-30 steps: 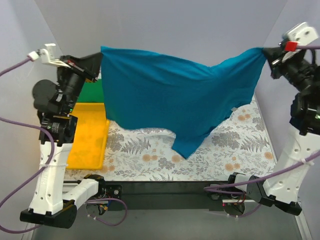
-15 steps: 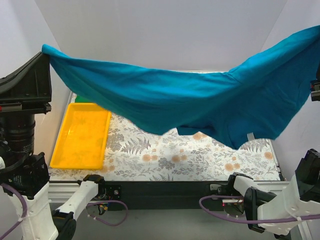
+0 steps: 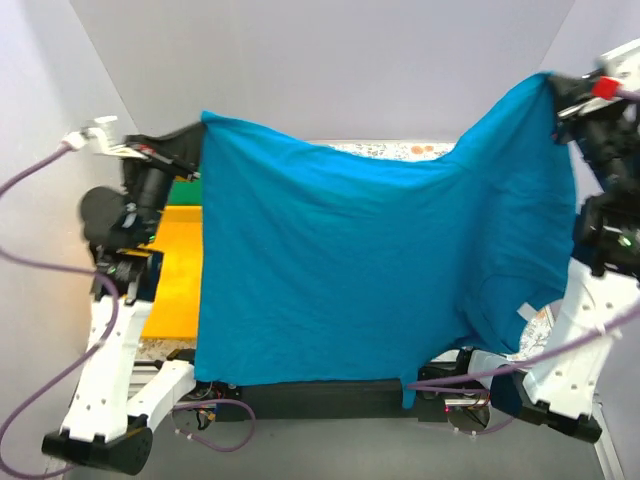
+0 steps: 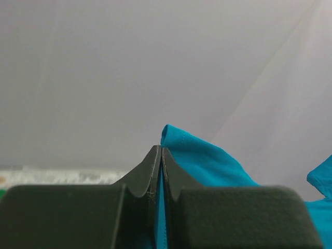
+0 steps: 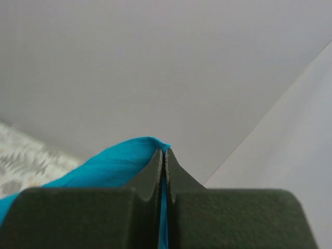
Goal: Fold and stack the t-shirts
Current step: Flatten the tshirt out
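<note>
The teal-blue t-shirt (image 3: pixel 350 270) hangs between the two sets of fingers as a broad, limp curtain. Its top edge sags in the middle and its hem drapes past the arm bases. The left gripper (image 4: pixel 161 151) is pinched fully closed on one top corner. The right gripper (image 5: pixel 164 152) is clamped tight on the other, held slightly higher. The cloth is a thin, matte knit, plain and softly wrinkled.

The step in hand looks like spreading the shirt in the air. Next, both corners probably need to come down together, kept taut, onto the fern-printed table cover (image 3: pixel 400 150). Below the left fingers, the green t-shirt (image 3: pixel 182 192) and the glossy yellow tray (image 3: pixel 172 280) peek out.
</note>
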`<state>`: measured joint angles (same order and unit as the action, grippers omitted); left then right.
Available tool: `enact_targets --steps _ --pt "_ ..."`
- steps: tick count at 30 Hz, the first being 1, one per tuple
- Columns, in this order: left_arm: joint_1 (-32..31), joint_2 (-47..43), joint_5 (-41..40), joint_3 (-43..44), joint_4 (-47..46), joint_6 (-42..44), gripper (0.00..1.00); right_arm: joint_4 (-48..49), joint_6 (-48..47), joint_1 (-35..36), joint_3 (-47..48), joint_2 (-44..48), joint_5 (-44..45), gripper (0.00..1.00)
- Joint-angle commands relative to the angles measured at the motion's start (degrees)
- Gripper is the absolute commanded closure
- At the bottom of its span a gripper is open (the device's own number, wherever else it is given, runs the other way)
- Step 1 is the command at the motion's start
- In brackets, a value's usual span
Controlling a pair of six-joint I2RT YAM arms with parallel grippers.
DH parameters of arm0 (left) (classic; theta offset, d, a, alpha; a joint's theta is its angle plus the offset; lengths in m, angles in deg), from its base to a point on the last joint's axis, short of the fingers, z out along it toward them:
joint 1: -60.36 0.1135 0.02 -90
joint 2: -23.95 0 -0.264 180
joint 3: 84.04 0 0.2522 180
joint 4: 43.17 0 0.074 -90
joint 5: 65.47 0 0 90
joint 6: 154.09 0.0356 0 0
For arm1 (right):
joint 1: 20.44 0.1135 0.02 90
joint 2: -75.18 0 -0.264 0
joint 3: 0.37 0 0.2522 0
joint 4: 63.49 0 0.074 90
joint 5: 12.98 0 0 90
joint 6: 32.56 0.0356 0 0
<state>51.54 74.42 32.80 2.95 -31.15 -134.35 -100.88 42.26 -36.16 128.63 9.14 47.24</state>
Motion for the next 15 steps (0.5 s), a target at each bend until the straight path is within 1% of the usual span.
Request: enact_targets --steps 1,2,3,4,5,6,7,8,9,10,11,13,15 --pt "-0.1 4.5 -1.2 -9.8 -4.2 1.4 1.00 5.2 0.7 0.1 -17.7 1.3 -6.5 0.99" --pt "-0.1 5.7 -1.1 -14.3 -5.4 1.4 1.00 6.1 -0.5 0.5 -20.7 2.0 -7.2 0.99" --pt "-0.1 7.0 -1.1 -15.9 -7.5 1.4 1.00 6.8 -1.2 1.2 -23.5 2.2 -6.8 0.99" --pt "-0.1 10.3 -1.0 -17.4 -8.5 1.9 1.00 7.4 -2.0 2.1 -29.1 2.2 -6.3 0.99" --pt "-0.1 12.2 -0.7 -18.3 -9.4 1.9 1.00 7.5 -4.6 3.2 -31.5 2.1 -5.6 0.99" --pt "-0.1 14.2 -0.7 -19.4 -11.0 1.9 1.00 7.7 -5.8 6.6 -34.4 2.1 -3.3 0.99" --pt "-0.1 18.6 -0.2 -19.4 -11.7 2.4 1.00 8.3 -7.0 8.4 -39.6 2.1 -1.9 0.99" --pt "-0.1 21.1 -0.1 -19.0 -12.0 2.4 1.00 10.7 -8.9 11.7 -42.8 1.7 -0.4 0.99" --pt "-0.2 25.9 0.3 -17.4 -12.1 2.9 1.00 12.5 -9.2 12.8 -47.0 0.3 1.3 0.99" --pt "-0.2 28.2 0.3 -16.5 -12.3 2.9 1.00 14.0 -9.2 13.4 -47.0 0.3 2.0 0.99" --pt "-0.2 30.4 0.1 -15.3 -12.3 3.4 1.00 17.0 -8.7 14.4 -49.6 -2.5 4.3 0.99" --pt "-0.2 36.2 -0.9 -12.1 -12.3 3.7 1.00 20.4 -7.5 14.6 -50.4 -5.9 7.0 0.99" --pt "-0.2 39.9 -2.1 -8.3 -11.7 4.4 1.00 25.3 -6.2 14.6 -49.6 -11.4 10.2 0.99"
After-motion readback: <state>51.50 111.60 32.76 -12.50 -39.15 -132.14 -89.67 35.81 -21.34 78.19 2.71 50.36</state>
